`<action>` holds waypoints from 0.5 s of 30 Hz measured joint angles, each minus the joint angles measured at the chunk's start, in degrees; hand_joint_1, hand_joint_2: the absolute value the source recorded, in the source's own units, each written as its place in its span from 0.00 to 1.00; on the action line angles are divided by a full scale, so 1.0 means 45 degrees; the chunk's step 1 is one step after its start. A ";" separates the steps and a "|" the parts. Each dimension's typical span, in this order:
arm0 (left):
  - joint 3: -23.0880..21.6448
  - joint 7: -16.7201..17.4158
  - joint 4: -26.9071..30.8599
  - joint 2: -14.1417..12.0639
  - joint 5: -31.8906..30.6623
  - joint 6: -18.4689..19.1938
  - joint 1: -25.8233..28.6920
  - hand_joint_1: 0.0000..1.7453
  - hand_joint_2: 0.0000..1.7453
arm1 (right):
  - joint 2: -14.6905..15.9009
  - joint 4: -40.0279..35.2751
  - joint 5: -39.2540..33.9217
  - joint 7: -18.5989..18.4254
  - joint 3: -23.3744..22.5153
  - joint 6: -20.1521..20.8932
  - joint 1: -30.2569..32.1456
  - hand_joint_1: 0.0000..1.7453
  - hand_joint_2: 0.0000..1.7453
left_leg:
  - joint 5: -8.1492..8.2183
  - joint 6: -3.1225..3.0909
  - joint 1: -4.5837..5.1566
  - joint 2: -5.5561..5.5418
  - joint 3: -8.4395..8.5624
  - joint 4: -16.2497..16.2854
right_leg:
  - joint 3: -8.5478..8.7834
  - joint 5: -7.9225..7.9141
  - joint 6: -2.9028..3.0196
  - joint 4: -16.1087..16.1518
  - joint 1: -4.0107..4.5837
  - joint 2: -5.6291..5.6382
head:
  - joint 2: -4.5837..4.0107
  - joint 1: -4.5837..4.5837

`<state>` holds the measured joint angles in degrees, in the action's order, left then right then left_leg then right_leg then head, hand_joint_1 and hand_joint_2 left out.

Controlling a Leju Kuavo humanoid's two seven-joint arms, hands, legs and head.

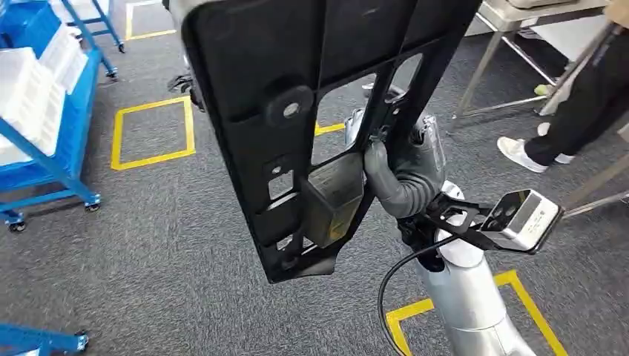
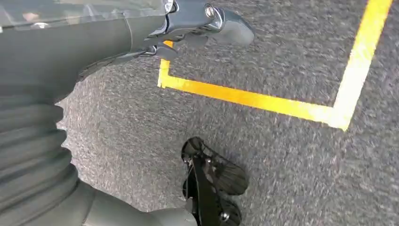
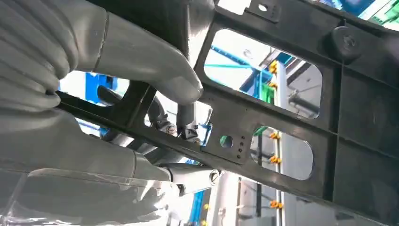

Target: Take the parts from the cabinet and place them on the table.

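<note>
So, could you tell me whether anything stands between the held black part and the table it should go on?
Nothing visible does: the right hand grips the black part over open carpet, metal table ahead-right, person beside it.

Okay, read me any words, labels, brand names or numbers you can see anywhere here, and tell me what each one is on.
None can be read.
The black plastic part held by the right hand shows holes and ribs, no lettering.
The yellow floor tape forms plain outlines, no text.
The blue racks carry white trays, no legible labels.
</note>
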<state>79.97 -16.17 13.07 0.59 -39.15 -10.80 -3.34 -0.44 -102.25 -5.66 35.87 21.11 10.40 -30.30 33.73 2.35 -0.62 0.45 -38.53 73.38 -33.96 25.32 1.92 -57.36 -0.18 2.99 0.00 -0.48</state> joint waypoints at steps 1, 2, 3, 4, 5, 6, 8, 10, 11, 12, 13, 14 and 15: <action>0.0000 0.0000 0.0000 0.0000 0.0000 0.0010 -0.0014 0.00 1.00 | 0.0000 -0.0005 0.0000 -0.0005 0.0000 0.0000 -0.0001 1.00 1.00 | -0.0606 -0.0015 -0.0028 -0.0038 0.0421 -0.0987 | 0.0009 0.0008 -0.0014 -0.0032 -0.0006 0.0163 | 0.0000 0.0000; 0.0000 0.0005 0.0000 0.0000 0.0000 0.0015 -0.0019 0.00 1.00 | 0.0000 -0.0019 0.0063 -0.0005 0.0000 -0.0014 -0.0002 1.00 1.00 | -0.1270 -0.0021 -0.0081 -0.0271 0.0980 -0.2249 | 0.0016 0.0034 -0.0058 -0.0072 -0.0022 0.0325 | 0.0000 0.0000; 0.0000 0.0015 0.0000 0.0000 -0.0005 0.0015 -0.0019 0.00 1.00 | 0.0000 -0.0029 0.0156 -0.0005 0.0000 -0.0034 -0.0006 1.00 1.00 | -0.1551 -0.0036 -0.0149 -0.0856 0.1358 -0.3214 | -0.0010 0.0061 -0.0119 -0.0114 -0.0043 0.0469 | 0.0000 0.0000; 0.0010 0.0029 0.0000 0.0010 -0.0005 0.0019 -0.0017 0.00 1.00 | 0.0000 -0.0029 0.0267 -0.0005 0.0004 -0.0058 -0.0018 1.00 1.00 | -0.1428 -0.0076 -0.0166 -0.1232 0.1475 -0.3457 | -0.0096 0.0058 -0.0215 -0.0203 0.0012 0.0633 | 0.0000 0.0009; 0.0019 0.0083 0.0000 0.0015 -0.0015 0.0019 -0.0015 0.00 1.00 | -0.0005 -0.0049 0.0311 -0.0024 0.0015 -0.0063 0.0002 1.00 1.00 | -0.1379 -0.0137 -0.0128 -0.1111 0.1500 -0.3448 | -0.0204 -0.0015 -0.0325 -0.0204 -0.0039 0.0780 | 0.0005 0.0010; 0.0019 0.0117 0.0000 0.0019 -0.0020 0.0024 -0.0025 0.00 1.00 | 0.0000 -0.0058 0.0360 -0.0039 0.0010 -0.0097 0.0040 1.00 1.00 | -0.1388 -0.0186 -0.0099 -0.1008 0.1473 -0.3433 | -0.0262 -0.0061 -0.0399 -0.0180 -0.0090 0.0896 | 0.0000 0.0005; 0.0019 0.0180 0.0000 0.0039 -0.0078 0.0063 -0.0065 0.00 1.00 | 0.0000 -0.0146 0.0491 -0.0044 0.0000 -0.0190 0.0107 1.00 1.00 | -0.1497 -0.0401 -0.0165 -0.0729 0.1475 -0.3589 | -0.0308 -0.0126 -0.0575 -0.0146 -0.0054 0.1164 | 0.0000 0.0039; 0.0015 0.0248 0.0000 0.0087 -0.0112 0.0097 -0.0107 0.00 1.00 | 0.0005 -0.0238 0.0515 -0.0048 -0.0010 -0.0243 0.0127 1.00 1.00 | -0.1577 -0.0592 -0.0131 -0.0398 0.1522 -0.3678 | -0.0711 0.0588 -0.0589 -0.1033 -0.0018 -0.0036 | 0.0000 0.0171; 0.0015 0.0262 0.0000 0.0097 -0.0126 0.0112 -0.0077 0.00 1.00 | 0.0000 -0.0253 0.0525 -0.0044 -0.0010 -0.0243 0.0135 1.00 1.00 | -0.1569 -0.0629 -0.0088 -0.0234 0.1509 -0.3677 | -0.1182 0.1119 -0.0625 -0.2047 -0.0018 -0.0333 | 0.0000 0.0199; 0.0015 0.0282 0.0000 0.0102 -0.0151 0.0156 -0.0059 0.00 1.00 | 0.0005 -0.0253 0.0539 -0.0049 -0.0010 -0.0243 0.0181 1.00 1.00 | -0.1559 -0.0645 -0.0057 -0.0063 0.1506 -0.3673 | -0.1652 0.1563 -0.0648 -0.3089 -0.0038 -0.0460 | 0.0000 0.0185; 0.0015 0.0282 0.0000 0.0102 -0.0224 0.0209 -0.0024 0.00 1.00 | 0.0015 -0.0253 0.0588 -0.0053 -0.0015 -0.0253 0.0231 1.00 1.00 | -0.1551 -0.0657 -0.0035 0.0128 0.1496 -0.3666 | -0.2058 0.1849 -0.0666 -0.3978 -0.0048 -0.0506 | 0.0000 0.0214; 0.0015 0.0291 0.0000 0.0102 -0.0248 0.0219 -0.0013 0.00 1.00 | 0.0015 -0.0253 0.0617 -0.0082 -0.0015 -0.0262 0.0273 1.00 1.00 | -0.1545 -0.0665 -0.0022 0.0277 0.1492 -0.3660 | -0.2189 0.1849 -0.0672 -0.4268 -0.0054 -0.0525 | 0.0005 0.0204; 0.0015 0.0291 0.0000 0.0102 -0.0248 0.0219 -0.0013 0.00 1.00 | 0.0015 -0.0253 0.0617 -0.0082 -0.0015 -0.0262 0.0273 1.00 1.00 | -0.1545 -0.0665 -0.0022 0.0277 0.1492 -0.3660 | -0.2189 0.1849 -0.0672 -0.4268 -0.0054 -0.0525 | 0.0005 0.0204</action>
<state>80.04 -14.86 13.07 1.05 -40.26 -9.81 -3.40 -0.37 -103.38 -2.89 35.50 21.05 9.23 -29.07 26.78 -0.64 -0.72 1.70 -31.82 56.92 -43.81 33.64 -1.11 -76.56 -0.42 0.62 0.02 0.44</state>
